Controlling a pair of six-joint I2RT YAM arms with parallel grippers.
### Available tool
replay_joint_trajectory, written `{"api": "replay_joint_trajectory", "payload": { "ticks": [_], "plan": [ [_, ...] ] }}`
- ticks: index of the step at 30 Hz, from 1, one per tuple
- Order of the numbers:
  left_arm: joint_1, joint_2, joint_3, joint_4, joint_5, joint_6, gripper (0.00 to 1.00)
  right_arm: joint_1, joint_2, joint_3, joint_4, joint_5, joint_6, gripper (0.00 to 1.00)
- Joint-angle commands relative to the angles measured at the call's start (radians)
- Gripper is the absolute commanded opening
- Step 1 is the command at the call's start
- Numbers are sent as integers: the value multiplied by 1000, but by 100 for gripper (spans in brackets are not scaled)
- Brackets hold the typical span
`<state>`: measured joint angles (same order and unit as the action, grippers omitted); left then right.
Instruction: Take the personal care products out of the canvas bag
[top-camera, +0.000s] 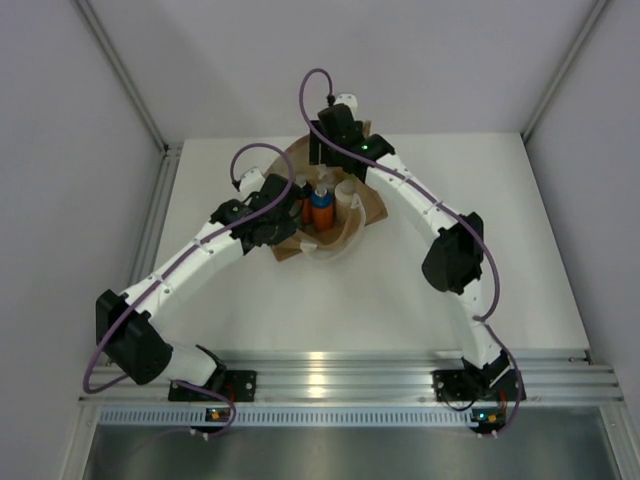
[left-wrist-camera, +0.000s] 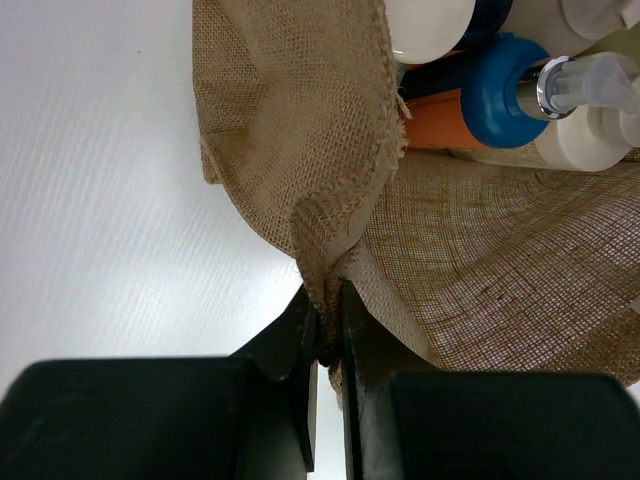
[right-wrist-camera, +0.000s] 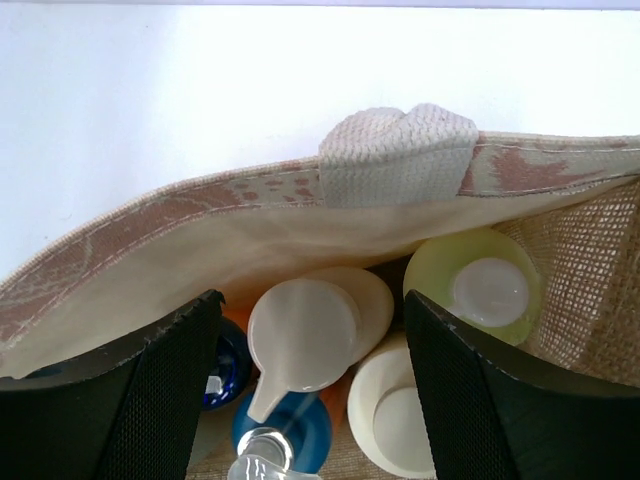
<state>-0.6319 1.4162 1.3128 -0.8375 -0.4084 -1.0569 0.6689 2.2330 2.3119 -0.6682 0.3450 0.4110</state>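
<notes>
The white counter (top-camera: 330, 300) sat between plain grey walls (top-camera: 60, 100), and a ribbed aluminium rail (top-camera: 340, 378) ran along its near edge.

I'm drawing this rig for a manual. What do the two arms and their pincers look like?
The left arm and right arm have white tubular links and bulky black joint housings; a purple cable loops along each. A small green light glows near the right wrist. The left pincer and right pincer have flat matte-black fingers.

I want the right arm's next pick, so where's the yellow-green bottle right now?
In the right wrist view, the yellow-green bottle stands inside the canvas bag, picture right, beside the flip-cap bottle.
</notes>
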Motion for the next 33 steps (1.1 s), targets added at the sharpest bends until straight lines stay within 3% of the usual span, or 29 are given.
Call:
{"api": "replay_joint_trajectory", "payload": {
  "ticks": [1,12,33],
  "plan": [
    [1,46,-24,-35,48,-8,0,41,34,66,81,72,14,73],
    [1,38,-26,-29,48,-9,0,89,65,20,81,274,5,71],
    [1,30,-21,-21,60,9,0,81,79,-62,81,281,104,59]
  ]
}}
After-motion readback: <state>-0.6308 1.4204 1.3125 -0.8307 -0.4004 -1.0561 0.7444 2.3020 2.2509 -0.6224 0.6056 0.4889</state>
